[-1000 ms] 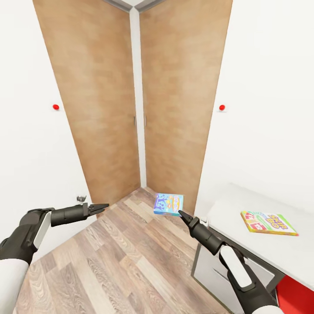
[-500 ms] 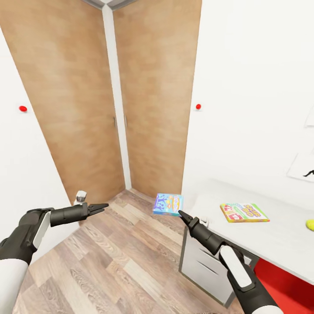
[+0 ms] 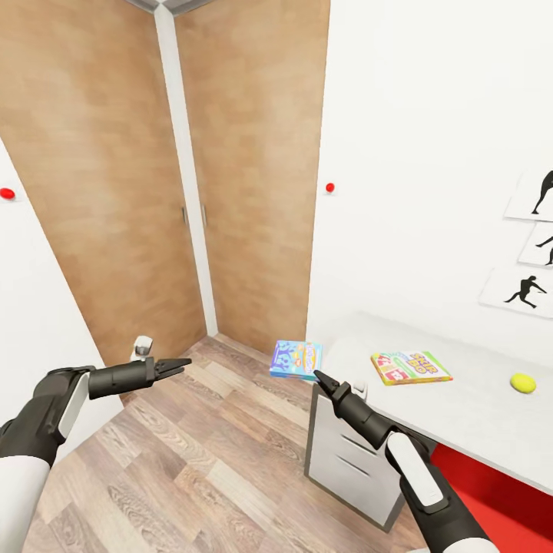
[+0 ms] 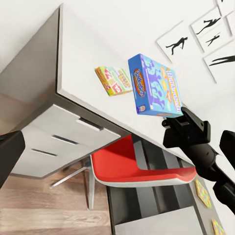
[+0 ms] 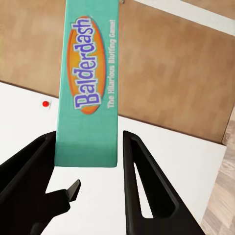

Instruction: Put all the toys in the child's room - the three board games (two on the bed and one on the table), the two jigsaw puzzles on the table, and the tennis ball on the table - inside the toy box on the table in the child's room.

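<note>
The right hand (image 3: 316, 375) is clamped on the edge of the small blue board game (image 3: 296, 359), holding it roughly flat in the air just off the near corner of the tabletop (image 3: 461, 415). In the right wrist view the box's teal side, lettered Balderdash (image 5: 88, 83), sits between the two dark fingers (image 5: 147, 181). The left hand (image 3: 183, 362) reaches out over the wood floor (image 3: 192, 461) with nothing in it, its fingers spread wide open.

On the tabletop the SKIP-BO game (image 3: 410, 366) lies flat near the wall, and the tennis ball (image 3: 523, 382) rests well apart from it, further along. Below the tabletop are grey drawers (image 3: 349, 461) and a red chair seat (image 3: 491, 491). Black silhouette pictures (image 3: 530, 246) hang on the white wall, and wooden wardrobe doors (image 3: 184, 177) fill the corner.
</note>
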Robot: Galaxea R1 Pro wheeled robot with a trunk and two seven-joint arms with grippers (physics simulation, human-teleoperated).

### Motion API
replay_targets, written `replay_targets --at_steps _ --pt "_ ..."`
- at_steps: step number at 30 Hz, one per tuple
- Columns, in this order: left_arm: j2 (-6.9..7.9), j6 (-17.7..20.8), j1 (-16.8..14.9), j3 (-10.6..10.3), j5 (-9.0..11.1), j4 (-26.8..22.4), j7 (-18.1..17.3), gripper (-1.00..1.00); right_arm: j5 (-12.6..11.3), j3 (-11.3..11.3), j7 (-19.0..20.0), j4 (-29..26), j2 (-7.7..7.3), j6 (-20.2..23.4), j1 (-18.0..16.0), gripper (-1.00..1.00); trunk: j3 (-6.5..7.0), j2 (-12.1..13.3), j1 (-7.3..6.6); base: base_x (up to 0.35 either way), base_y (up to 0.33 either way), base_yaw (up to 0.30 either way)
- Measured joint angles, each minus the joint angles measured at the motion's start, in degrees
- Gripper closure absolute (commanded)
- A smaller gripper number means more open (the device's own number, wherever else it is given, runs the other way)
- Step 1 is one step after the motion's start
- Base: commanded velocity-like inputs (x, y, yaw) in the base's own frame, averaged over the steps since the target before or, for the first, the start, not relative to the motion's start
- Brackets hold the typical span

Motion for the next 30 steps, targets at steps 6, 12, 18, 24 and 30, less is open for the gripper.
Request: replay_targets --at_steps 6,12,18,24,30 --pt "0.0 0.0 0.0 0.0 0.0 0.0 0.0 -1.0 0.0 0.0 0.0 0.0 0.01 0.0 0.0 1.0 0.0 0.0 0.0 0.0 0.0 0.0" --pt "0.03 0.0 0.0 0.0 0.0 0.0 -0.1 -1.0 0.1 0.1 0.0 0.0 0.06 0.0 0.0 1.0 0.01 0.0 0.0 0.0 0.0 -0.011" --pt "-0.02 0.0 0.0 0.0 0.0 0.0 -0.1 -1.0 0.0 0.1 0.0 0.0 0.04 0.0 0.0 1.0 0.29 0.0 0.0 0.0 0.0 -0.137" --pt "-0.04 0.0 0.0 0.0 0.0 0.0 -0.1 -1.0 0.1 0.0 0.0 0.0 0.01 0.0 0.0 1.0 0.68 0.0 0.0 0.0 0.0 -0.178" --pt "-0.04 0.0 0.0 0.0 0.0 0.0 -0.1 -1.0 0.1 0.1 0.0 0.0 0.06 0.0 0.0 1.0 1.09 0.0 0.0 0.0 0.0 -0.183"
